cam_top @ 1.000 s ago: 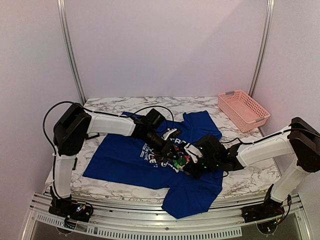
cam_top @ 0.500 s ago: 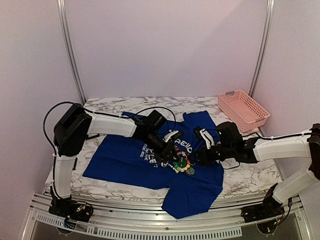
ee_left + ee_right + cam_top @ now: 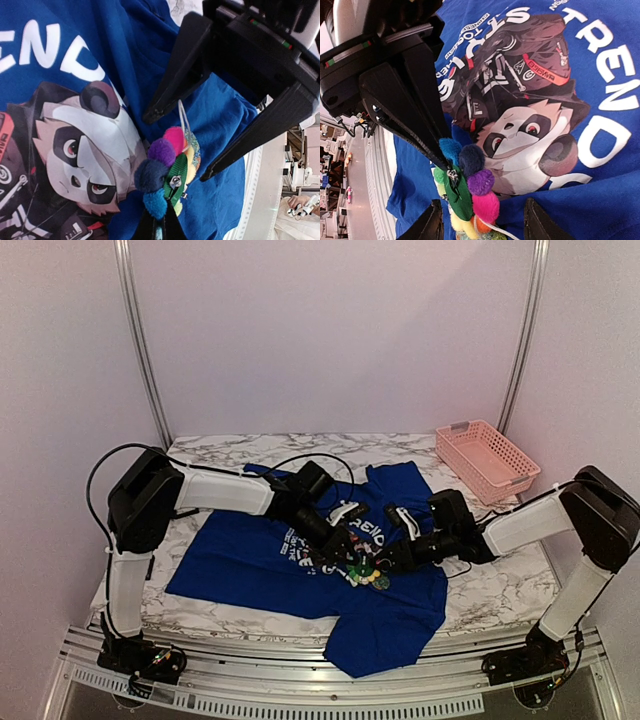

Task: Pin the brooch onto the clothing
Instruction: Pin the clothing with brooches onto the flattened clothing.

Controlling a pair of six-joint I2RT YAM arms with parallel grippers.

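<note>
1. Top external view shows a marble table (image 3: 500, 590) that carries everything in the scene.
2. A royal-blue T-shirt (image 3: 230, 560) lies spread across the middle of the table, chest side up. One part droops over the near edge.
3. The left arm (image 3: 215, 490) reaches in from the left and the right arm (image 3: 525, 525) from the right. They meet over the shirt's chest.
4. A pink lattice basket (image 3: 512, 484) sits at the table's far right corner.
5. The chest print (image 3: 530, 135) has white curved lettering around a cartoon panda, and it lies directly under both claws.
6. The right gripper (image 3: 482, 202) is released, its two black fingers spread wide with one on each side of the brooch. Whether either finger touches the brooch cannot be told.
7. The left gripper (image 3: 157, 230) is clenched, its fingertips pinched together on the brooch's teal ball.
8. The brooch (image 3: 167, 172) is a small flower of fuzzy pink, purple, blue, teal and yellow balls. It is held over the blue cloth just beside the panda's face. Whether its pin has caught the fabric cannot be told.
</note>
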